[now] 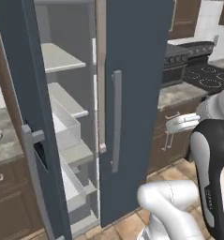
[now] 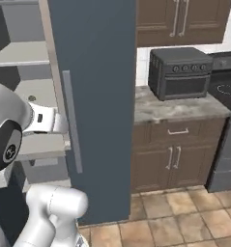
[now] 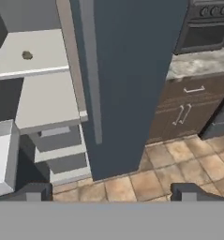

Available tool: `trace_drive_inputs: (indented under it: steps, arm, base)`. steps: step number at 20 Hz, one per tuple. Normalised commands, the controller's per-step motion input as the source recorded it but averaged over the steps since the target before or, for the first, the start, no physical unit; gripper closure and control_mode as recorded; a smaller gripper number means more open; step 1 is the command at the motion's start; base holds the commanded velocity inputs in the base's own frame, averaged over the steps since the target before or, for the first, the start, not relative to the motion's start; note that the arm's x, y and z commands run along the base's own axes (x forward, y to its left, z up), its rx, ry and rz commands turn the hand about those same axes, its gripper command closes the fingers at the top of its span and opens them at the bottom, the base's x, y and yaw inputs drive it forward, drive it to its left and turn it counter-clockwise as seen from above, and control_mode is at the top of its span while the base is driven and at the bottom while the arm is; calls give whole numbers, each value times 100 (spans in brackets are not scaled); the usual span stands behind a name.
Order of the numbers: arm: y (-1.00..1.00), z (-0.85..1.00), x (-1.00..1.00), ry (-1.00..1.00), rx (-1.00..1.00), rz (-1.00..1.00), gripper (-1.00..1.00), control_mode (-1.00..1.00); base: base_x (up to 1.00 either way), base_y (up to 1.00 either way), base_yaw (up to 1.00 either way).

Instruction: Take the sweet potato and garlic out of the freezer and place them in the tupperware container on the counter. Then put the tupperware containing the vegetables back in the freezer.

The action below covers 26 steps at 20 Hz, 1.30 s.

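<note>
Freezer (image 1: 132, 93) half open — gripper (image 3: 111, 193) wide, holding nothing.
Left base view: light shelves and white door bins (image 1: 69, 126), contents not visible. Right base view: small lump, probably the garlic (image 2: 32, 98), on a shelf. Hand view: the same lump sits on the upper shelf (image 3: 38, 54) — fingertips (image 3: 33, 192) well apart over floor tiles.

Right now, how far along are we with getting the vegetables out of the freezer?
Done: the freezer door stands open, shelves exposed. In hand: nothing; the gripper is open and empty, back from the shelves. Left: the garlic sits on a shelf, unpicked; the sweet potato, the tupperware loading and its return all remain.
</note>
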Motion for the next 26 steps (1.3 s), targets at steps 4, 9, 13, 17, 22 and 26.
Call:
trace_drive_inputs:
  steps: [4,9,13,17,22,26]
  arm:
    - [0,0,0,0,0,0,-100,100]
    - [0,0,0,0,0,0,-100,100]
    - [0,0,0,0,0,0,-100,100]
    - [0,0,0,0,0,0,-100,100]
    - [0,0,0,0,0,0,-100,100]
    - [0,0,0,0,0,0,-100,100]
  base:
    - [100,-4,79]
    - [79,16,32]
    - [25,28,10]
    - [-18,8,5]
    - [-6,16,7]
    - [0,23,14]
